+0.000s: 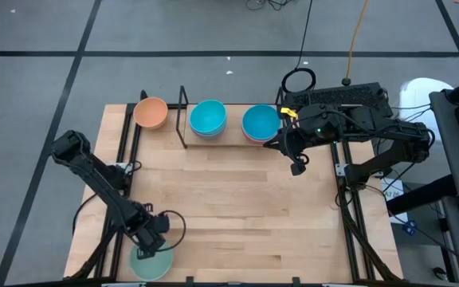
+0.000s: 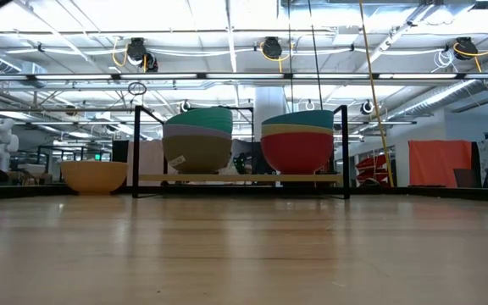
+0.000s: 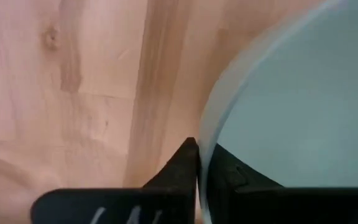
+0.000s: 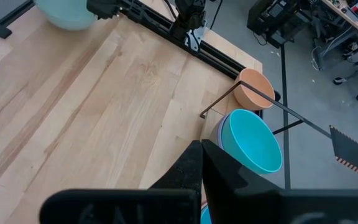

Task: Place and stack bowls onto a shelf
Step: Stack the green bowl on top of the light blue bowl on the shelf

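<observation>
The left end effector [image 1: 151, 239] sits at the near left corner of the surface [image 1: 229, 215], fingers clamped on the mint bowl's [image 1: 150, 263] rim. The shelf [image 1: 183, 127] lies far across, diagonally right. The right end effector [image 1: 296, 163], fingers together, waits beside the shelf.

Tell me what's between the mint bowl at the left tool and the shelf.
Bare tabletop, per the high view. Nothing lies between the mint bowl, gripped by the left tool, and the shelf.

Dark jointed arms; black wedge-shaped fingers [image 4: 191, 168]; black cables.
</observation>
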You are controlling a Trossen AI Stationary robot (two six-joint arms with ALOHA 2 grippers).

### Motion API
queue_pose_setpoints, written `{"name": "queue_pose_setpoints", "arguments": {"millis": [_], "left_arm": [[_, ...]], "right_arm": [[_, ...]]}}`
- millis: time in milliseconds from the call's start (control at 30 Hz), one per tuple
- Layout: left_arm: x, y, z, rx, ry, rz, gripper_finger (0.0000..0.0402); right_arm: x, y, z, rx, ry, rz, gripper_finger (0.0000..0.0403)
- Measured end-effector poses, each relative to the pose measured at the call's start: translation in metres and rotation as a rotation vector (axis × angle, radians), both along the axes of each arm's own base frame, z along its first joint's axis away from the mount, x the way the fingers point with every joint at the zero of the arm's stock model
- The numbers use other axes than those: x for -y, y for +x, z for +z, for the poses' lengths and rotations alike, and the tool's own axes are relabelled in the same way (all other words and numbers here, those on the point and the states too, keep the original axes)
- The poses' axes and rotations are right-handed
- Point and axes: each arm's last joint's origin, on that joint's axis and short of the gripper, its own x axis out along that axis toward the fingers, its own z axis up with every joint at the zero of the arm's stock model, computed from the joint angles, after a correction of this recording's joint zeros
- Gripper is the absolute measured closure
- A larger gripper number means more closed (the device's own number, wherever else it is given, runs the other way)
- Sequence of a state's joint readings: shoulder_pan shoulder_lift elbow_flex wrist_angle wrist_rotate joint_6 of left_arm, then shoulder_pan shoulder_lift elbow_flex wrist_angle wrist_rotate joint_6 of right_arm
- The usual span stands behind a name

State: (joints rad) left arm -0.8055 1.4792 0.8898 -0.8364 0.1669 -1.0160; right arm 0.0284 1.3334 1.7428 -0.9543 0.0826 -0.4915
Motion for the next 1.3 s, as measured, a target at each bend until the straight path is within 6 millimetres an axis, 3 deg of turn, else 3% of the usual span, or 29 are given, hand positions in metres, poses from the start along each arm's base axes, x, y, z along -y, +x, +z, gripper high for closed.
{"name": "queue_pose_setpoints", "arguments": {"millis": [267,467,600,900,1100,1300], "left_arm": [[-0.011,0.021,0.007,0.016,-0.038,0.204,0.0393],[-0.022,0.047,0.038,0.092,-0.078,0.140,0.0393],[-0.039,0.058,0.067,0.091,-0.030,0.068,0.0393],[-0.114,0.077,0.139,0.137,0.205,0.096,0.0393],[-0.177,0.089,0.171,0.248,0.251,0.232,0.0393],[-0.243,0.084,0.197,0.339,0.336,0.406,0.0393]], "right_arm": [[0.002,0.000,0.000,0.001,-0.037,-0.051,0.0403],[0.004,-0.001,0.001,0.003,-0.077,-0.109,0.0403],[0.004,-0.001,0.001,0.011,-0.060,-0.129,0.0403],[0.009,-0.002,0.003,0.038,-0.111,-0.302,0.0403],[0.011,-0.005,0.005,0.064,-0.053,-0.353,0.0403],[0.020,-0.018,0.012,0.097,-0.029,-0.410,0.0403]]}}
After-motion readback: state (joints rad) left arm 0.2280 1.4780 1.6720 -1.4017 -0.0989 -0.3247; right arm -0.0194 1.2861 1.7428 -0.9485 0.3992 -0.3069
